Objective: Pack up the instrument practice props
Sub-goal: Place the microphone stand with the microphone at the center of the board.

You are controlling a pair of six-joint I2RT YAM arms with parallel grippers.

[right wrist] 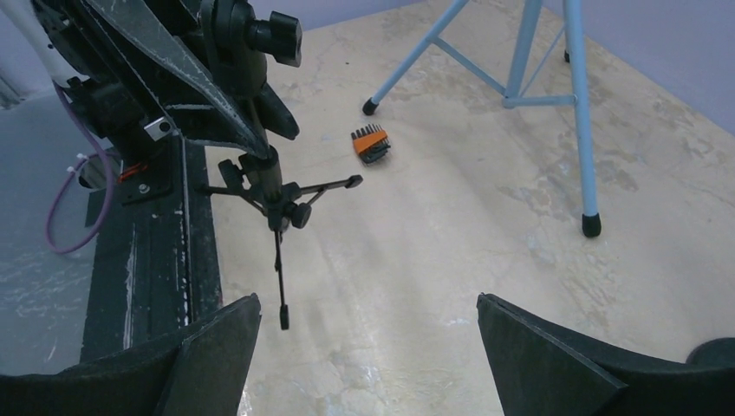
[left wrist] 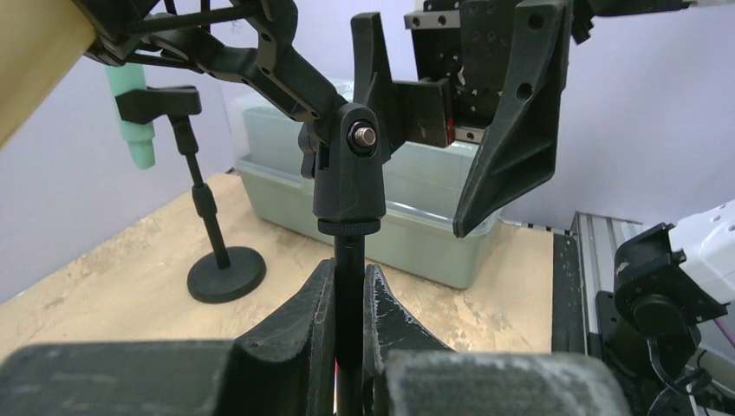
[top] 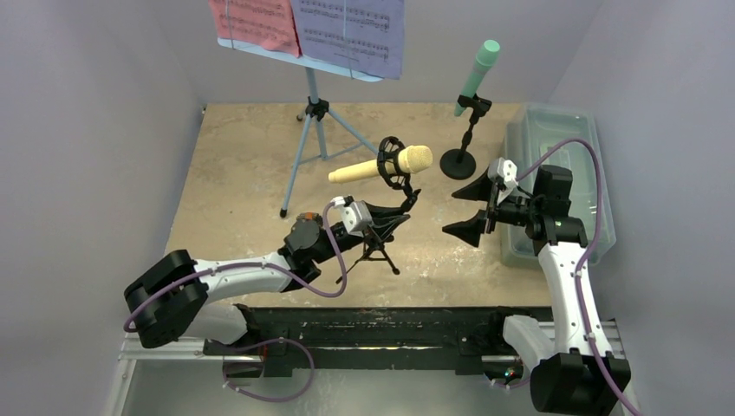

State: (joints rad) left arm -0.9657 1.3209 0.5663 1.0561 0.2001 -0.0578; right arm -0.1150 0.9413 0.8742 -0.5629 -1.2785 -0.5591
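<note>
two matte black tripod legs [right wrist: 279,227]

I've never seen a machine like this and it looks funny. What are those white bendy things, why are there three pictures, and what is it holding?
Those are two robot arms bolted to the table's near edge. Each ends in a two-fingered tool for grabbing. One picture comes from a camera high above; the other two come from little cameras on each wrist.

The left tool is shut on the black microphone tripod, which carries the yellow microphone. The right tool is wide open, holding nothing.

On the table also stand a light-blue tripod with red and purple music pages, a mint-green microphone on a round-based stand, a grey plastic tub and a small orange object I can't identify.
</note>
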